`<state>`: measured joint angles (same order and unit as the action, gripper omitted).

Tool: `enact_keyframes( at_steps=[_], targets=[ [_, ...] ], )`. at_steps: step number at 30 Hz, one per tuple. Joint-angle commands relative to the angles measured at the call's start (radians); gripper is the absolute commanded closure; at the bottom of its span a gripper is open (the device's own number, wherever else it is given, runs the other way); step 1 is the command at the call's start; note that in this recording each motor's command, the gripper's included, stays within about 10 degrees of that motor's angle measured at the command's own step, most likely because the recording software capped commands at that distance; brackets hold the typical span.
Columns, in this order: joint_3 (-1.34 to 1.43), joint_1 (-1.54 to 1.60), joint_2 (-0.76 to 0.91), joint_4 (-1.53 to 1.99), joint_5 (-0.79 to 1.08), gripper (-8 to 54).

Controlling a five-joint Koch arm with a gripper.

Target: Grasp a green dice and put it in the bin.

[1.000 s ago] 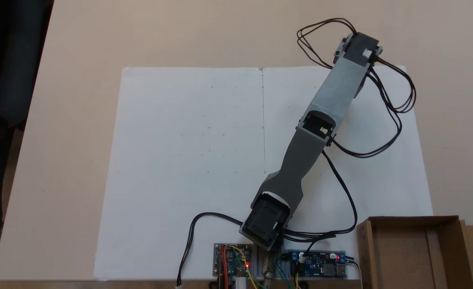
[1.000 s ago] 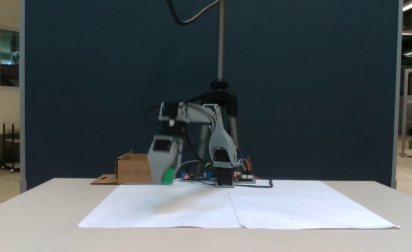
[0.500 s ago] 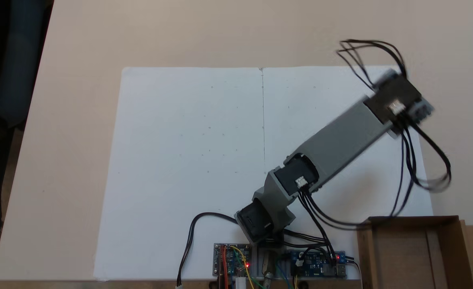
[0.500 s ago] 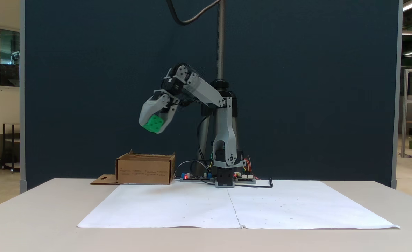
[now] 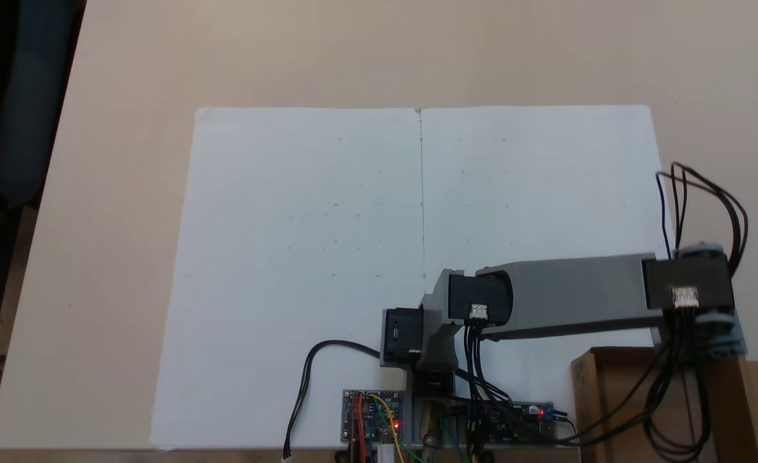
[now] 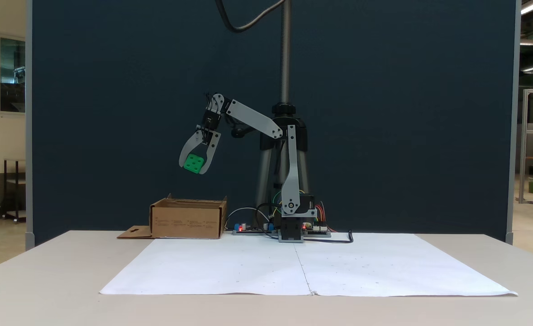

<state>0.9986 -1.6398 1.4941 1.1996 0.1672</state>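
Green dice (image 6: 194, 163) is held between the two jaws of the gripper (image 6: 195, 169), pips facing the side cam, high above the table and just above the bin (image 6: 187, 219) w/ clear air between. Jaws are closed narrow onto the cube; nothing looks slipped.

Change over the last sec: a sec ago the arm was stretched toward 1 o'clock of the base in the top-down view, gripper low at sheet level w/ the dice blurred at its tip. Half a sec ago it had been lifted and swung round to approx 2 o'clock. Now the forearm (image 5: 572, 296) is pointed at 3 o'clock from the base, wrist end set over the bin's (image 5: 617, 411) rim at the 5 o'clock corner of that view. In the top-down view the dice is hidden under the wrist, so exact placement over the opening can't be confirmed there.

Meaning for the task: grasp and lift are judged done; transport nearly done. Side view puts the dice over the bin's middle-to-right part. What's left: a small lowering, maybe a bit more reach inward, then release. Risk: dropped from this height the cube could bounce off the low wall or out, since the box is shallow. White paper sheet (image 5: 302, 257) is bare of other dice.
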Motion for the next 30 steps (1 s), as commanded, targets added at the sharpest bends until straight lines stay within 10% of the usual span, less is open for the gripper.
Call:
enact_keyframes(
  at_steps=[1,25,27,30],
  targets=[
    [0.000,-0.061,0.023,0.061,0.140,33.2],
    [0.457,-0.164,-0.071,-0.615,0.230,33.3],
    [0.471,-0.164,-0.071,-0.615,0.229,14.2],
    [0.472,-0.164,-0.067,-0.612,0.229,5.1]
  ],
)
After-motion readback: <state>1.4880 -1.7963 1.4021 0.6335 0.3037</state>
